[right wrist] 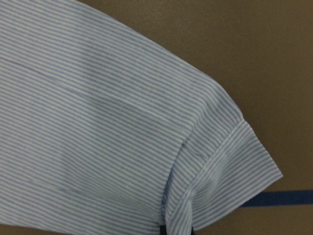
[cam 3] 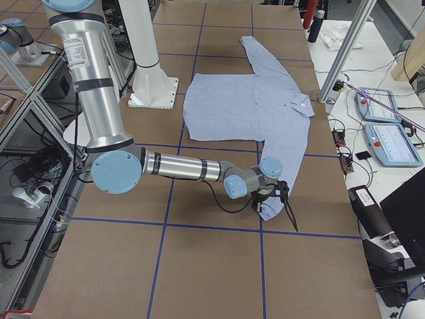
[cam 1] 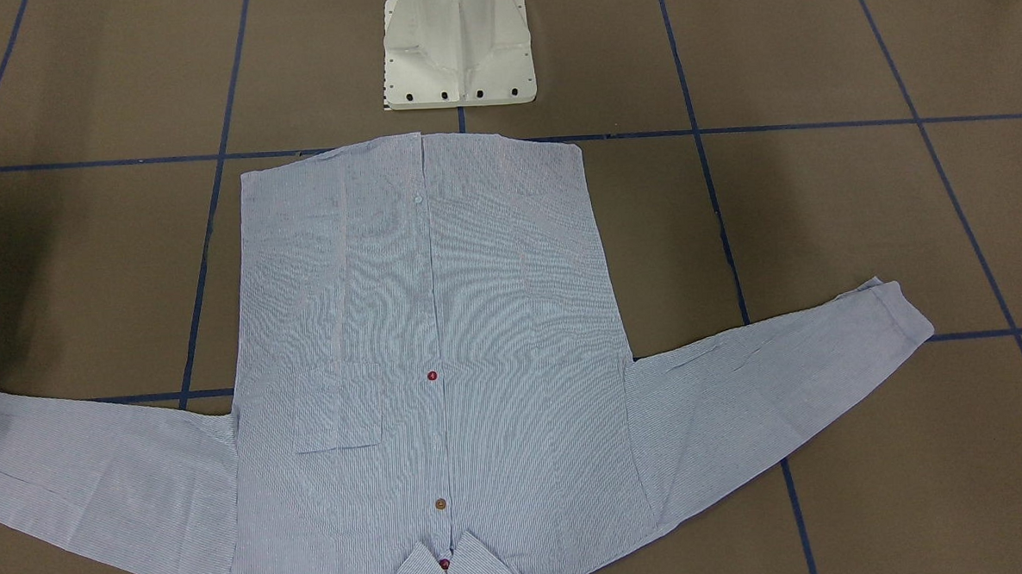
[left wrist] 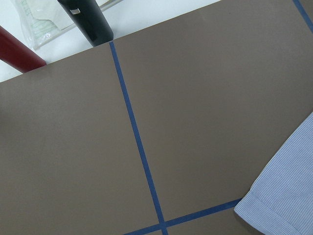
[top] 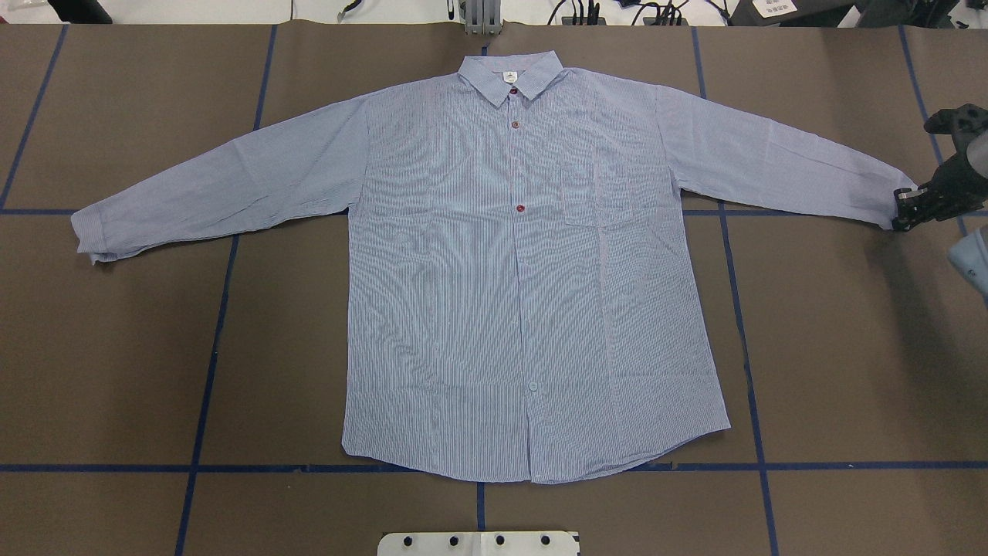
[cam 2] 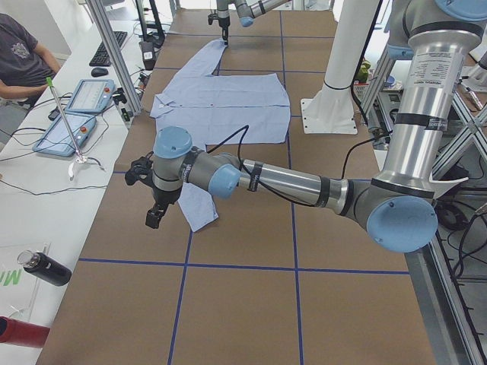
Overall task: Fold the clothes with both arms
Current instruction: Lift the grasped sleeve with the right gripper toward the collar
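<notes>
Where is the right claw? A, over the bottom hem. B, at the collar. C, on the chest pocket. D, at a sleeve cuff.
D: the overhead view shows the right claw at the cuff of the shirt's outstretched sleeve.

Can't read a single full word. White label point(top: 510, 76) at the shirt point(top: 532, 293) collar: dark print, too small to make out. White sheet point(cam 2: 14, 283) on the side table point(cam 2: 34, 220), exterior left view: big green lettering, cut by frame edge, maybe an "M". Black bottle point(left wrist: 88, 19), left wrist view: small white mark, illegible. White card point(top: 774, 7) past the far worktop point(top: 116, 347) edge, overhead view: print blurred.
</notes>
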Motion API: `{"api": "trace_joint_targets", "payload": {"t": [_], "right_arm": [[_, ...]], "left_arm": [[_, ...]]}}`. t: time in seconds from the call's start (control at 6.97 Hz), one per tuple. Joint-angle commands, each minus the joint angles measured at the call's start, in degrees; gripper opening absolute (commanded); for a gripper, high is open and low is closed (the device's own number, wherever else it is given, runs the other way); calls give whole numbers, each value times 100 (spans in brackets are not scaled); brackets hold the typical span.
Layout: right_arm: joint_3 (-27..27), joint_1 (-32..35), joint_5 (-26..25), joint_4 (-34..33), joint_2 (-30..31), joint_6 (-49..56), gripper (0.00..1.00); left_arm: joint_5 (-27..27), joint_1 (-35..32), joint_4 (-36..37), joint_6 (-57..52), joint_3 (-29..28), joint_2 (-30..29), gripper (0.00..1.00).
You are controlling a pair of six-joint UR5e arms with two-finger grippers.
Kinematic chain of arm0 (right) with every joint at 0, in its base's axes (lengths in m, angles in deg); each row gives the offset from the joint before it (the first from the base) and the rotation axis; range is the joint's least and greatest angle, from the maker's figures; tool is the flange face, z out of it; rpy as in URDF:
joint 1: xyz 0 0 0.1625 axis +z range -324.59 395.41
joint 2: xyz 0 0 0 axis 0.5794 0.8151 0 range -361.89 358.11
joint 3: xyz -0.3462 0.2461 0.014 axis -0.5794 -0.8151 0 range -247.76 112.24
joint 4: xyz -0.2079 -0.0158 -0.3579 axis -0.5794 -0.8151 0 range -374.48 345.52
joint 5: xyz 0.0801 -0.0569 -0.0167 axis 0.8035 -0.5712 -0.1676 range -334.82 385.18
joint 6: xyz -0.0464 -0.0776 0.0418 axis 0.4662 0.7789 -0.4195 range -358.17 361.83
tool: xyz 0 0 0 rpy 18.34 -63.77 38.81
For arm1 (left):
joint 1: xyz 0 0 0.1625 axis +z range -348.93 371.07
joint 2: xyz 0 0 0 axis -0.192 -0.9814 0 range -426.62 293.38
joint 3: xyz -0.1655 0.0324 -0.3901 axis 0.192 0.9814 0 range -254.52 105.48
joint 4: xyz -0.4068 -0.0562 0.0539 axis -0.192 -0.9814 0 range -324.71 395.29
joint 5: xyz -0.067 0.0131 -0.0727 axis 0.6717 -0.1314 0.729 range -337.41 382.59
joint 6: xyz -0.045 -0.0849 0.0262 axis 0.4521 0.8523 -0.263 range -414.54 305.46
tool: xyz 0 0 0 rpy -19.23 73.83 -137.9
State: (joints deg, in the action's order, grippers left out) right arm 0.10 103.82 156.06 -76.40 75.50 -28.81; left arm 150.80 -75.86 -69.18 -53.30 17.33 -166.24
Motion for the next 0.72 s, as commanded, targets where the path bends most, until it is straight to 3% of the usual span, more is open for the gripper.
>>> {"api": "trace_joint_targets", "payload": {"t": [0.0,0.57], "right_arm": [[436,66,96,31,-13,-21,0],[2192,427,798,-57,-65,-30,0]], "left_arm": [[-7,0,6,0,0,-13,100],[-7,0,-3,-9,-52,-13,100]]}}
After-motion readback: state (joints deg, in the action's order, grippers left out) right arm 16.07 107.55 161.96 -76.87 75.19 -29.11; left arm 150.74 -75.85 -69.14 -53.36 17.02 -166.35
